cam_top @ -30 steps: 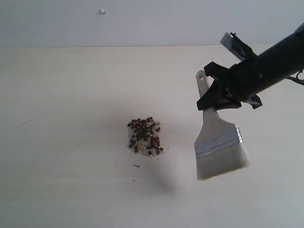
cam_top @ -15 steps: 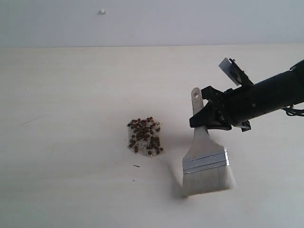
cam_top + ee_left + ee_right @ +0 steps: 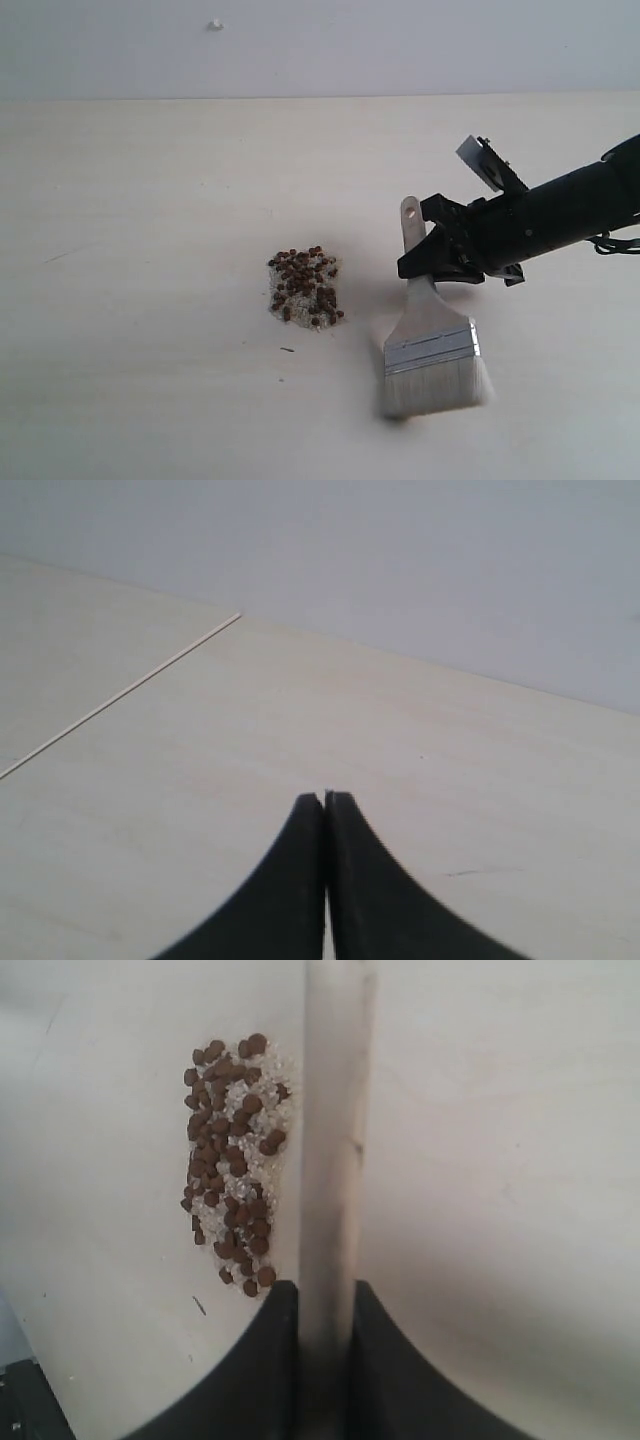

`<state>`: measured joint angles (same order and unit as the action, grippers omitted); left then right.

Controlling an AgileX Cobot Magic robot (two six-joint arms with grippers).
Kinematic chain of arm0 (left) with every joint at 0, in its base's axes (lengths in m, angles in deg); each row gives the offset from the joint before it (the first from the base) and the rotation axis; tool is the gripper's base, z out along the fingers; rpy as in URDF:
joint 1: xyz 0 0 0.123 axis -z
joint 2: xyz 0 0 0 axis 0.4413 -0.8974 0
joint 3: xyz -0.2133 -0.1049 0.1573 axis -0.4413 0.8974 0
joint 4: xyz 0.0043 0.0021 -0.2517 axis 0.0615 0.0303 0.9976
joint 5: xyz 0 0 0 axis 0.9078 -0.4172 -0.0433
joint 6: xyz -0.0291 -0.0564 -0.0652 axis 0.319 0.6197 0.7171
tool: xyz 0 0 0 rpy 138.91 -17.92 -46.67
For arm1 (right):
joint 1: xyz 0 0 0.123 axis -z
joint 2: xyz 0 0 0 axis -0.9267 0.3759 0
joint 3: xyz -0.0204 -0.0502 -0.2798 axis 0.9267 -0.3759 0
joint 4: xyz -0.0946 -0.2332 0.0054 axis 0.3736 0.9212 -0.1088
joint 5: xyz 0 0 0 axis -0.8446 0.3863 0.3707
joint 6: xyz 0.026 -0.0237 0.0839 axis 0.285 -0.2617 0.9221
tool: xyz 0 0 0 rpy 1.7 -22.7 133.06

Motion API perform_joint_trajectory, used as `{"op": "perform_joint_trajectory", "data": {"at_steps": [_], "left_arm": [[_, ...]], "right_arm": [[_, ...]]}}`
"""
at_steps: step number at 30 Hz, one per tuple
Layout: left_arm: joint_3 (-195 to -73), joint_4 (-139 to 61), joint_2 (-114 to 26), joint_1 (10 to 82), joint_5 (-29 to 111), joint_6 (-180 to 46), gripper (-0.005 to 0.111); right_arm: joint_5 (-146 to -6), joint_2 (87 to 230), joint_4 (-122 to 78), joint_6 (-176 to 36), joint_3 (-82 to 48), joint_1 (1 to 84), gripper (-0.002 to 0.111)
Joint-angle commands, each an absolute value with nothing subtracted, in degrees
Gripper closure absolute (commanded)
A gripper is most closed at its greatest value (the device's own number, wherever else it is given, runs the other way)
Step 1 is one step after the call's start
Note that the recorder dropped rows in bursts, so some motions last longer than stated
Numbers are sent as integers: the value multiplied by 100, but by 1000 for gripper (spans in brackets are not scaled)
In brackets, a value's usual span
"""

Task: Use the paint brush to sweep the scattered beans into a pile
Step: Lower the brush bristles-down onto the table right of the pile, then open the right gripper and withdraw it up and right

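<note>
The right tool (image 3: 425,262) is clamped narrowly on the wooden handle of the brush (image 3: 430,335), just under the hole at the handle's end. That end sticks out beyond the tool on one side. The silver ferrule and cream bristles hang out on the other side, toward the table (image 3: 150,200). The bristle tips look blurred where they meet the table, so contact cannot be told for sure.

The beans (image 3: 305,288) lie in one compact pile off to the side of the tool, away from its arm. They are near the brush but apart from the bristles. A small dark fleck (image 3: 287,349) lies on the table just outside the pile.

The exterior view alone shows the broad face of the brush, and a white speck (image 3: 215,24) on the wall (image 3: 400,50) behind. The right wrist view shows the brush edge-on, as a thin pale strip running out from between the two black fingers (image 3: 270,1360). There the pile sits just beside that strip, and the pale crumbs mixed among the brown beans are plain to see. The strip does not touch the pile.

The left tool (image 3: 326,800) appears only in its own wrist view. Its jaws are pressed together with nothing between them, above bare table, where a thin seam (image 3: 130,690) runs across ahead of it.
</note>
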<state>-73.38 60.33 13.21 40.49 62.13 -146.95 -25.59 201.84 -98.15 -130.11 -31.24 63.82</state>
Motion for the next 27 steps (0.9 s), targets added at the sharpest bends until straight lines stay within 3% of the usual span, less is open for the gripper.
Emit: {"op": "perform_joint_trajectory", "data": {"at_steps": [1, 10, 13, 23, 25, 27], "left_arm": [[-7322, 6026, 1355, 4072, 6211, -14704, 107], [-7322, 6026, 1355, 4072, 6211, -14704, 107], [-7322, 6026, 1355, 4072, 6211, -14704, 107], [-7322, 6026, 1355, 4072, 6211, -14704, 107], [-7322, 6026, 1355, 4072, 6211, -14704, 107], [-7322, 6026, 1355, 4072, 6211, -14704, 107]], "right_arm": [[-2702, 20197, -9846, -13070, -3101, 6387, 104], [-2810, 20197, -9903, -13070, -3004, 6387, 65], [-3079, 20197, -9908, -13094, -3004, 6387, 58], [-4255, 19611, -9883, -13532, -3004, 6387, 59], [-4414, 19345, -9883, -13550, -3004, 6387, 64], [-4515, 19051, -9837, -13550, -3025, 6387, 76]]}}
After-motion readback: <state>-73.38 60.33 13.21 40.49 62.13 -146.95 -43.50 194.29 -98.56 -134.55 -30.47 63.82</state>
